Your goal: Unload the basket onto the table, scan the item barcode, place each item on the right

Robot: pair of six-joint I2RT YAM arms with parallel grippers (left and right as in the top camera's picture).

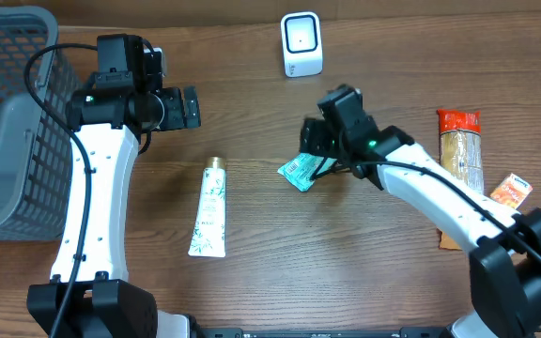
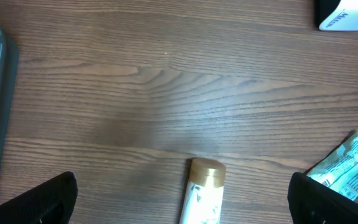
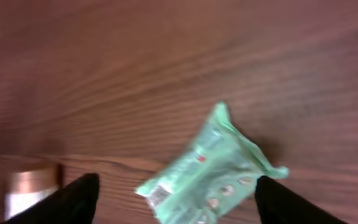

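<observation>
A green snack packet [image 1: 299, 174] lies on the wooden table just below and left of my right gripper [image 1: 312, 150]. In the right wrist view the packet [image 3: 213, 168] sits between the spread fingers of the right gripper [image 3: 182, 200], touching neither, with a small barcode [image 3: 158, 195] at its lower left corner. The white scanner [image 1: 301, 44] stands at the back centre. My left gripper [image 1: 189, 106] hangs open and empty above the table. From the left wrist, the left gripper [image 2: 185, 204] looks down on the gold cap of a tube [image 2: 205, 171].
A white tube with a gold cap [image 1: 209, 208] lies left of centre. A grey mesh basket [image 1: 7, 113] fills the far left. An orange-topped cracker pack [image 1: 461, 141] and a small orange packet [image 1: 511, 191] lie at the right.
</observation>
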